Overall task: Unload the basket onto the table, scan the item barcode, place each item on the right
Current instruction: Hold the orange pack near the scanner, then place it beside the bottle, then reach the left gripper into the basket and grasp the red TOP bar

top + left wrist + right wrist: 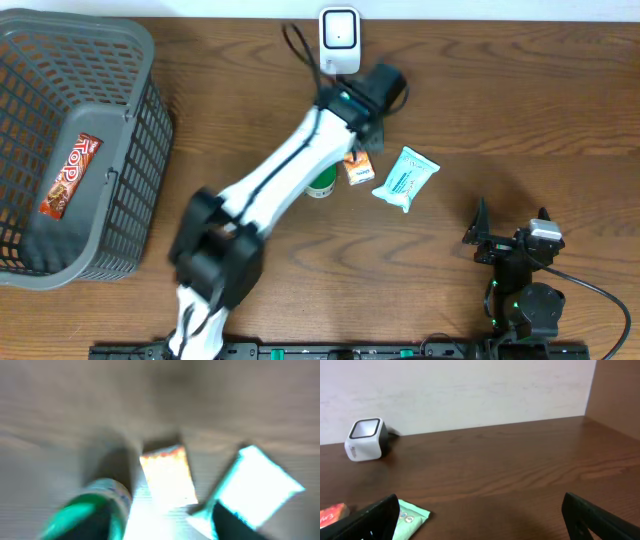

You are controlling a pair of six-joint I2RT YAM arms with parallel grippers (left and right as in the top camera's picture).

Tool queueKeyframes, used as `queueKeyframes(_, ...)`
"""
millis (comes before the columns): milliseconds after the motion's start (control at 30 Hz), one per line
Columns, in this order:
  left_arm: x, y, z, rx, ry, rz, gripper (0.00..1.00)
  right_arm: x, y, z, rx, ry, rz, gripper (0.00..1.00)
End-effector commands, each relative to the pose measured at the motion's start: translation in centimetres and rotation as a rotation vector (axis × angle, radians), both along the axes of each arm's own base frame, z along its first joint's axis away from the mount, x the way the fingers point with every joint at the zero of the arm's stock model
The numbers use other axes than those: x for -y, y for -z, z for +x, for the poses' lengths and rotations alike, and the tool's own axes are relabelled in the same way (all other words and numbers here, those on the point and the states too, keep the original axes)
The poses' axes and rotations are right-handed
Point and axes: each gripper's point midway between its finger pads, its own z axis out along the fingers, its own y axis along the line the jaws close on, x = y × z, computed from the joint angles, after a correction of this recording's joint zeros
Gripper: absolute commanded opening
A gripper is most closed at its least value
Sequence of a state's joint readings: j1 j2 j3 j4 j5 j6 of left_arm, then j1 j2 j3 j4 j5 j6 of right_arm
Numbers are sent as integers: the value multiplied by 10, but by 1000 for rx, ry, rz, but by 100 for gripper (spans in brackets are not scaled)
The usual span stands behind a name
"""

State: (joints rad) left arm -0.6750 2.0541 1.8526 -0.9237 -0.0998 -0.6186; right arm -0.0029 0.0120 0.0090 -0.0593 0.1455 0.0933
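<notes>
table (520, 100): basket (150, 140) at left edge; right jaws spread, left jaws blurred, cannot tell.

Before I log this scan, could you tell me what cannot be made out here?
Orange box barcode: too small overhead, blurred in left wrist view.
Green-topped container: overhead, mostly under the left arm.
Left fingers: overhead, hidden by the wrist; left wrist view blurred.

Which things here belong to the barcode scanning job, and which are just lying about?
In the job, likely: white cube-shaped scanner; small orange carton by the left gripper.
Lying about: teal-and-white sachet; green-topped round container; grey plastic mesh basket holding a red-orange snack bar.
</notes>
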Motion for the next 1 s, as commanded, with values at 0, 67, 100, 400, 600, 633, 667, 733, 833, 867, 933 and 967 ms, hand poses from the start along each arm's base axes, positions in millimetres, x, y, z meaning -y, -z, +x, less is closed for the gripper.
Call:
queueKeyframes(0, -45, -142, 8, 348, 53, 80, 89, 1, 1, 0, -2, 1, -16, 99)
queueKeyframes(67, -101, -196, 0, 482, -48, 188, 91, 1, 1, 0, -2, 1, -16, 99)
queueKeyframes(100, -127, -216, -4, 526, -88, 232, 91, 1, 1, 0, -2, 1, -16, 99)
queueKeyframes(400, -342, -287, -68, 558, -532, 474, 91, 1, 1, 0, -2, 1, -16, 99)
queueKeyframes(600, -425, -265, -89, 410, -523, 467, 91, 1, 1, 0, -2, 1, -16, 99)
queueKeyframes(633, -430, -261, -85, 409, -464, 456, 92, 1, 1, 0, -2, 1, -16, 99)
queueKeyframes(667, -437, -258, -81, 414, -413, 449, 92, 1, 1, 0, -2, 1, -15, 99)
queueKeyframes(733, -458, -244, -80, 378, -374, 465, 92, 1, 1, 0, -2, 1, -16, 99)
queueKeyframes(833, -485, -214, -79, 282, -425, 453, 93, 1, 1, 0, -2, 1, -16, 99)
queueKeyframes(867, -489, -206, -77, 260, -428, 447, 93, 1, 1, 0, -2, 1, -16, 99)
queueKeyframes(933, -497, -184, -68, 201, -427, 431, 93, 1, 1, 0, -2, 1, -15, 99)
queueKeyframes(967, -500, -175, -65, 179, -424, 424, 93, 1, 1, 0, -2, 1, -16, 99)
